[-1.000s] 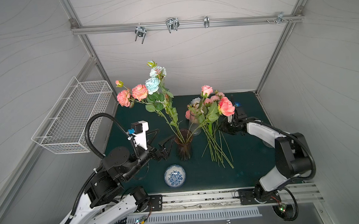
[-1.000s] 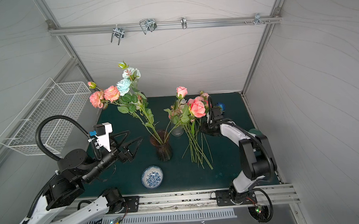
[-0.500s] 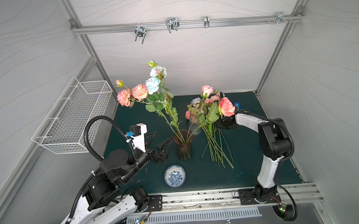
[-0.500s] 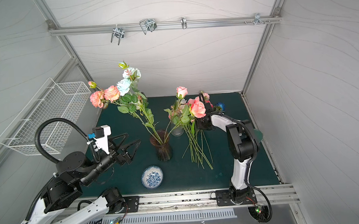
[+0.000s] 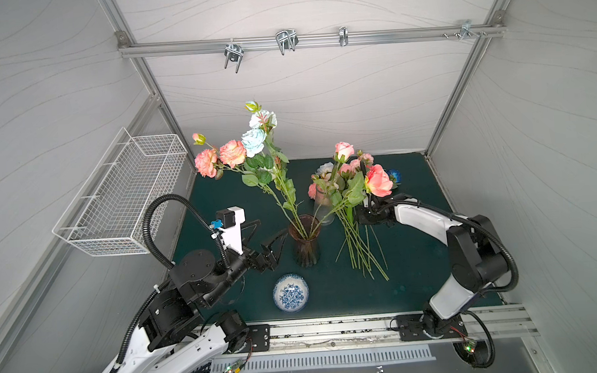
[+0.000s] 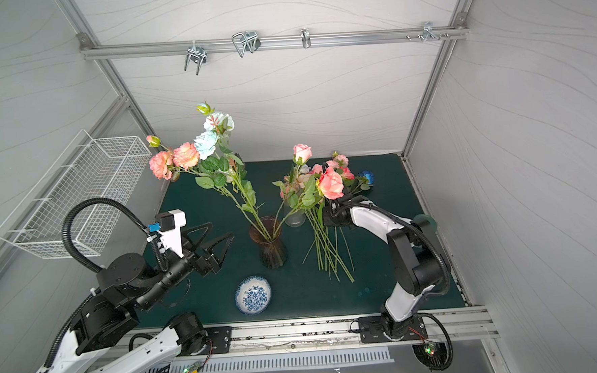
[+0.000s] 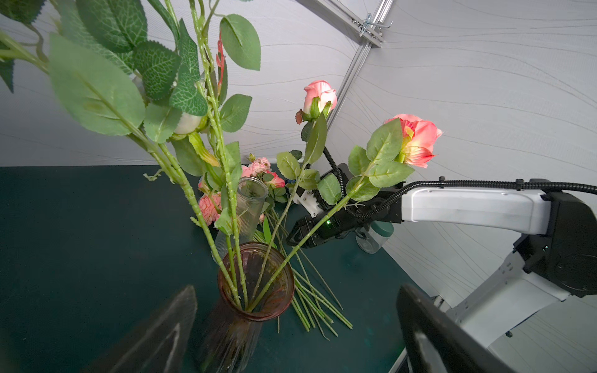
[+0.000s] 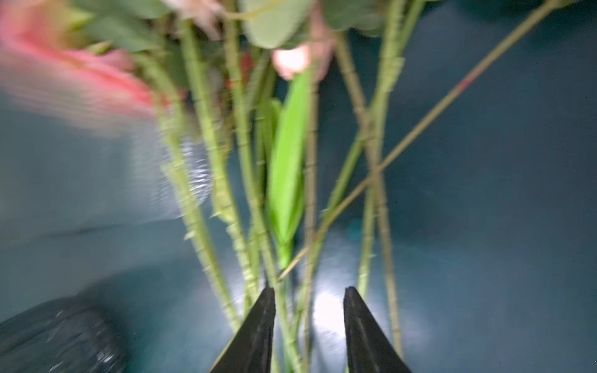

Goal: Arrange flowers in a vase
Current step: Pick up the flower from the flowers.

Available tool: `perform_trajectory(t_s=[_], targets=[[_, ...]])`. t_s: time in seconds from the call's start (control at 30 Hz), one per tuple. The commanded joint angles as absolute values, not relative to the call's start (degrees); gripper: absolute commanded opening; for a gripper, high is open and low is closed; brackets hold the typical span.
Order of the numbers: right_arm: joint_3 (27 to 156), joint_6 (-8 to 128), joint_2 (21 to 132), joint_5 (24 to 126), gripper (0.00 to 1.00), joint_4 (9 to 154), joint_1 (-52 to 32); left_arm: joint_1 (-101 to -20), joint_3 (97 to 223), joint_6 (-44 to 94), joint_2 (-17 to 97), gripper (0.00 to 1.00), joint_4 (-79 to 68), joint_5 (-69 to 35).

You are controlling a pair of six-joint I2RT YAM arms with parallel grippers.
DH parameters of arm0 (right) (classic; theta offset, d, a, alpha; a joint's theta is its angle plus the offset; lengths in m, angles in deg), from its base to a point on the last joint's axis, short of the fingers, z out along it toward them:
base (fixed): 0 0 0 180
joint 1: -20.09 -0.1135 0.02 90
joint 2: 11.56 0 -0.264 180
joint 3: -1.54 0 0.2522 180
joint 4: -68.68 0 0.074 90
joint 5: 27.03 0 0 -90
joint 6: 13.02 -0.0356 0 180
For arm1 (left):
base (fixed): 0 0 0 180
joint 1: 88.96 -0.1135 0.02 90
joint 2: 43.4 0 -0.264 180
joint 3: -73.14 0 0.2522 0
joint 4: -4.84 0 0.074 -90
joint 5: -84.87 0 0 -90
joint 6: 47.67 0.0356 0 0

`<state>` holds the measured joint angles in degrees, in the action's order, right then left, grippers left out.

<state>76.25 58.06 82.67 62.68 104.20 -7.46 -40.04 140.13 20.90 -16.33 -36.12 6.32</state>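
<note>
Green stems (image 8: pixel 244 155) lie between the right gripper's (image 8: pixel 308 290) part-open jaws, none clearly pinched: isolate one before closing; the left gripper (image 5: pixel 273 225) gapes wide beside the vase (image 5: pixel 305 245).

The left arm (image 5: pixel 192 270) rises from the left end of the desk's near edge. Its black wrist (image 5: pixel 245 264) is about level and aimed at the desk's middle, with the jaws spread wide above the surface. The right arm (image 5: pixel 421 219) rises from the right end of that edge, elbow bent high. Its white forearm slopes down toward the desk's middle, jaws partly apart and low.
</note>
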Motion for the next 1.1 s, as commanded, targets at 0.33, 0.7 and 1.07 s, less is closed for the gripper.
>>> perform_trajectory(t_s=[0.33,0.7,1.07], targets=[[79.9,64.0,90.1,55.6,0.40,104.8,-16.4,-39.8,140.6,20.9,-17.8,0.98,-37.2,8.7],[78.2,59.5,89.5,53.5,0.00,103.8,-11.0,-39.8,140.9,20.8,-18.2,0.98,-37.8,8.8],[70.3,57.5,79.6,67.3,0.00,95.9,-1.7,-39.8,140.7,20.7,-17.6,0.98,-37.1,8.2]])
